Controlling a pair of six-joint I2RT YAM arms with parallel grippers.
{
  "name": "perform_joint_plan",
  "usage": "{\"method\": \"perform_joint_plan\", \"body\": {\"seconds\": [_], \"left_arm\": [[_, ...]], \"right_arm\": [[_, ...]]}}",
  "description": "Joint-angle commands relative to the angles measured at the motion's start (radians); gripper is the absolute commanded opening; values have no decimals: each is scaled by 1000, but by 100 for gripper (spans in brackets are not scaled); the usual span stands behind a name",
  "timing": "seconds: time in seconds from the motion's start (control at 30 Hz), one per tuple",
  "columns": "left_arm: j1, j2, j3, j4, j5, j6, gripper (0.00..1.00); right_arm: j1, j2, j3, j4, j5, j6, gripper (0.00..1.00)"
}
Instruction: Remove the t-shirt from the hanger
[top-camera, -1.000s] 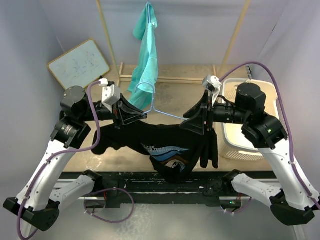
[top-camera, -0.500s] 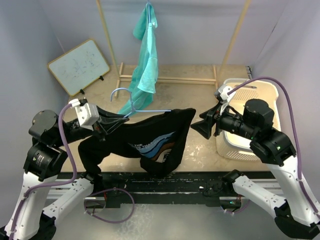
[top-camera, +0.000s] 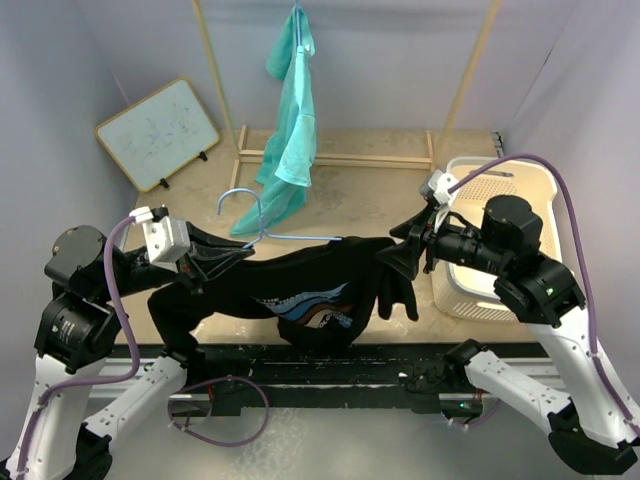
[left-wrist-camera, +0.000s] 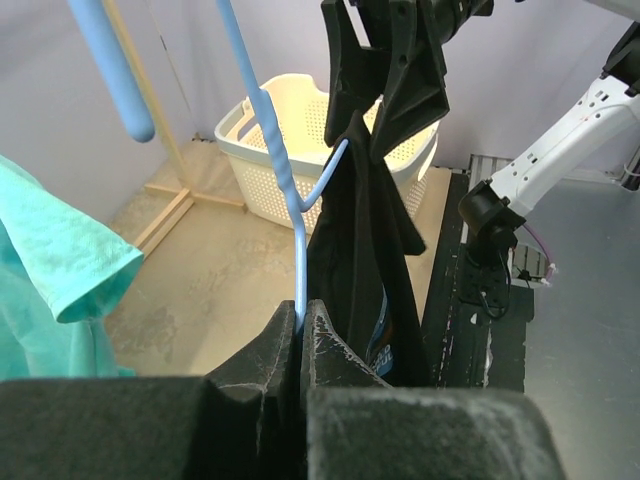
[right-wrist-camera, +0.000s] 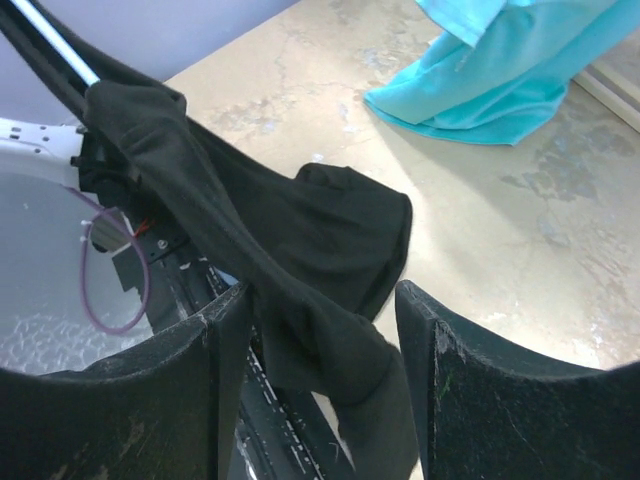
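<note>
The left end effector (left-wrist-camera: 301, 322) is clamped on the blue hanger (left-wrist-camera: 272, 150), with the black t-shirt (left-wrist-camera: 360, 250) hanging just ahead of it. The right end effector (right-wrist-camera: 322, 298) stands spread around the fabric. It should close firmly, then draw away from the left, sliding the t-shirt off.

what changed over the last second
The left gripper, shut on the blue hanger, pulled it and the black t-shirt leftward. The right gripper backed off right, then returned to the shirt's right end, jaws open. The teal garment, basket and whiteboard stayed put.
</note>
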Motion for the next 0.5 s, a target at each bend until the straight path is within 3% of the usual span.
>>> {"method": "perform_joint_plan", "body": {"seconds": [0.0, 0.07, 0.13, 0.3, 0.47], "left_arm": [[-2, 0, 56, 71, 3, 3, 0], [-2, 9, 62, 84, 10, -2, 0], [-2, 18, 70, 94, 16, -6, 0], [-2, 24, 75, 104, -13, -6, 0], [-2, 13, 79, 86, -134, 9, 0]], "right_arm": [[5, 9, 5, 40, -126, -51, 60], [5, 3, -17, 48, -175, -52, 59], [4, -4, -27, 50, -201, -49, 52], [4, -4, -15, 26, -145, -41, 1], [5, 8, -13, -16, 99, 46, 0]]}}
